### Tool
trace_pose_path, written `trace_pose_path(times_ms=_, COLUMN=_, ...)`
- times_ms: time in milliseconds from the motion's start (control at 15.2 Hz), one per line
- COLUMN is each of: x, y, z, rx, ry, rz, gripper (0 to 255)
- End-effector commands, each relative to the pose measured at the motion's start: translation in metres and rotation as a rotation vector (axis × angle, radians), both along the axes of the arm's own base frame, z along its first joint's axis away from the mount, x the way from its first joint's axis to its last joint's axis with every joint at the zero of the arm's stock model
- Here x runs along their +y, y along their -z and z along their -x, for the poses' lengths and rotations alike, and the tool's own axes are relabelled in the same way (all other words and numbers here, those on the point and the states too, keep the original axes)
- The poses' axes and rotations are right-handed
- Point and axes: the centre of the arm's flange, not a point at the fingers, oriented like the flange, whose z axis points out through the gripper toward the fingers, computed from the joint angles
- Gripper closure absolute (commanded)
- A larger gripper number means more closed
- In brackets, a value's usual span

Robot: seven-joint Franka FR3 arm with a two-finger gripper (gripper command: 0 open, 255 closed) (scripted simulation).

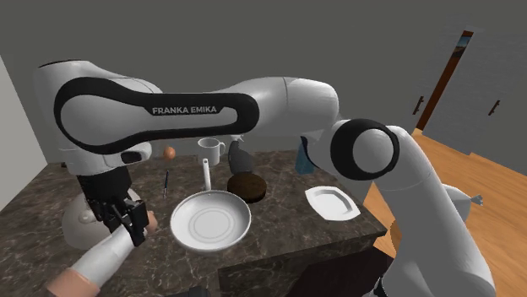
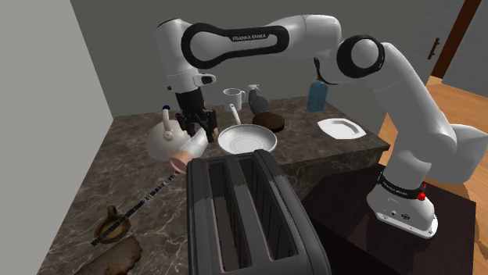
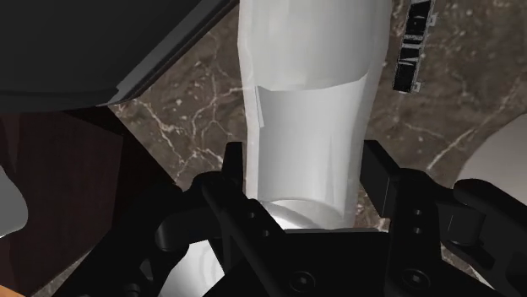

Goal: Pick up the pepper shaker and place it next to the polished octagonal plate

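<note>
The white pan (image 1: pixel 211 224) on the dark marbled counter (image 1: pixel 287 221) shows a bare white bottom, its handle pointing toward the white mug (image 1: pixel 211 152) behind it; the mug's inside cannot be made out. The white octagonal plate (image 1: pixel 331 203) lies flat near the counter's edge at the shoulder view's right, its face bare, well apart from the gripper. The dark toaster (image 2: pixel 242 219) in the second exterior view's foreground has two slots whose depths are too dark to read.

The gripper (image 1: pixel 128 228) hangs at the shoulder view's left, just in front of a white kettle (image 1: pixel 78 226) that the arm partly hides. In the wrist view its black fingers (image 3: pixel 232 173) press against both sides of the pepper shaker (image 3: pixel 308 101), clasping it near one end; there the shaker's far end is cut off by the picture's edge, beside a corner of the toaster.

The shaker is white with a pinkish far end. Its long axis is slanted; in the shoulder view it runs from the fingers down toward the lower left corner, pinkish end lowest; in the second exterior view it slopes down toward the toaster's near corner. Whether that low end touches the counter cannot be told.
</note>
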Motion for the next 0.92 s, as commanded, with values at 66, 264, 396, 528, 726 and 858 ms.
trace_pose_path(times_ms=66, x=-0.001, y=-0.016, z=0.001, rx=0.000, ry=0.000, rz=0.000, gripper=255)
trace_pose_path(times_ms=264, x=-0.001, y=-0.027, z=0.001, rx=0.000, ry=0.000, rz=0.000, gripper=255)
trace_pose_path(times_ms=396, x=-0.027, y=-0.027, z=0.002, rx=0.000, ry=0.000, rz=0.000, gripper=255)
trace_pose_path(times_ms=528, x=-0.053, y=-0.027, z=0.002, rx=0.000, ry=0.000, rz=0.000, gripper=255)
trace_pose_path(times_ms=726, x=-0.093, y=-0.027, z=0.003, rx=0.000, ry=0.000, rz=0.000, gripper=255)
trace_pose_path(times_ms=858, x=-0.119, y=-0.027, z=0.003, rx=0.000, ry=0.000, rz=0.000, gripper=255)
